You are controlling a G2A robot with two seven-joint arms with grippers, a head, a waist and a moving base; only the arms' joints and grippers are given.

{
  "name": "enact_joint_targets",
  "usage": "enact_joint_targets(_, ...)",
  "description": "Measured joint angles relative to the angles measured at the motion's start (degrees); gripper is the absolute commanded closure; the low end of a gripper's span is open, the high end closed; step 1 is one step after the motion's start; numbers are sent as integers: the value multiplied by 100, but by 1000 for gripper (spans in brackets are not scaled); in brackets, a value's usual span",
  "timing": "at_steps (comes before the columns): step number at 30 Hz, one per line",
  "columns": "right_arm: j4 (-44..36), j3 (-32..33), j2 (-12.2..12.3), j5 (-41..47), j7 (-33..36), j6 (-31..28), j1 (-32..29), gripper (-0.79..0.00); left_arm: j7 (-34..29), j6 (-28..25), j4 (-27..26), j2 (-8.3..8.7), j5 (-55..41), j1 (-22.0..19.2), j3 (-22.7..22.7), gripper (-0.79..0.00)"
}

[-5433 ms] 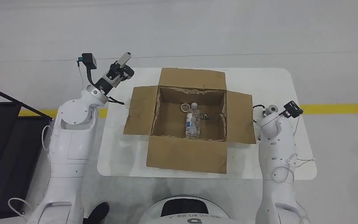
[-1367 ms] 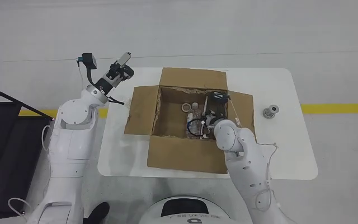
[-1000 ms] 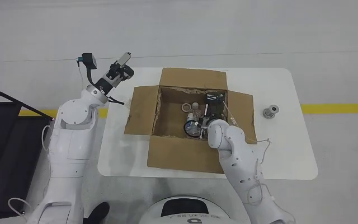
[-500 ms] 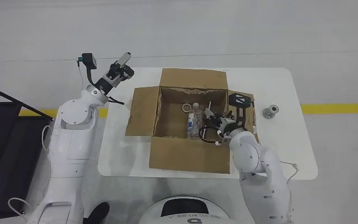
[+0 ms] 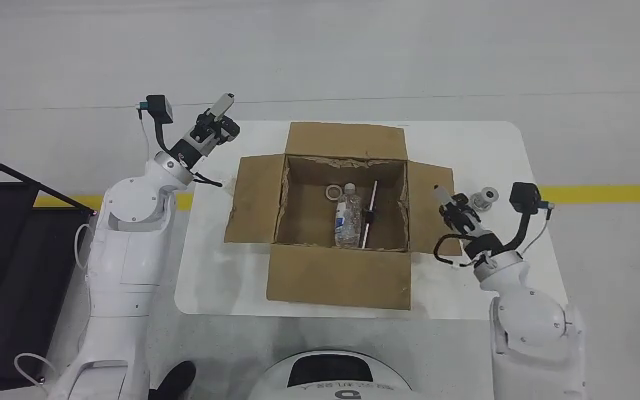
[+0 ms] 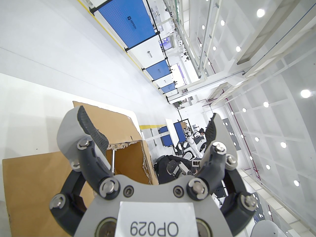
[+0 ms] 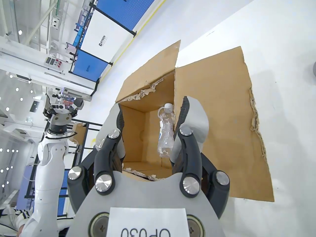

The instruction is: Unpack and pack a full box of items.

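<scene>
- Brown corrugated cardboard box, with its four flaps folded out, sits in the middle of the top view on the smooth white table. The torn edges look rough and fibrous.
- The right gripper, at right of centre, hangs over the right flap. Its claw is spread and holds nothing. The inner pads are dark and ribbed.
- The task's things lie on the box floor, in the centre of the frame.
  - A clear, crinkled plastic bottle with a white cap lies on its side.
  - A thin, shiny metal rod is just beside the bottle, on its right.
  - A small pale ring is near the bottle's cap, toward the upper left. I cannot tell its material.
- A small grey metal spool stands on the table just right of the right flap, near the right gripper.
- The left gripper, at the upper left of the frame, is by the far left corner of the table. Its claw is spread wide and is empty.
- The step in hand is, I judge, the packing: one thing is out and three are inside.
- The next move probably calls for the right gripper to go down into the box.
  - The rod is thin and slippery, so it needs a close pinch across it.
  - The bottle is light and soft, and it may roll or give way under pressure.
</scene>
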Motion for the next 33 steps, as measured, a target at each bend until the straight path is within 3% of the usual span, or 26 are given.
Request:
enact_joint_targets(10, 103, 34, 2, -58, -116, 98, 67, -785, 0, 0, 0, 0, 0, 0, 0, -785)
enact_joint_targets(15, 785, 509, 43, 367, -248, 1375, 744, -785, 0, 0, 0, 0, 0, 0, 0, -785)
enact_joint_targets(18, 1324, 497, 97, -318, -640, 2230, 1240, -785, 0, 0, 0, 0, 0, 0, 0, -785)
enact_joint_targets(22, 2153, 364, 169, -1890, -336, 3065, 1913, -785, 0, 0, 0, 0, 0, 0, 0, -785)
enact_joint_targets(25, 2883, 278, 216, -2472, -97, 3291, 2442, -785, 0, 0, 0, 0, 0, 0, 0, -785)
enact_joint_targets(33, 4344, 167, 299, -2687, 284, 3204, 3329, -785, 0, 0, 0, 0, 0, 0, 0, -785)
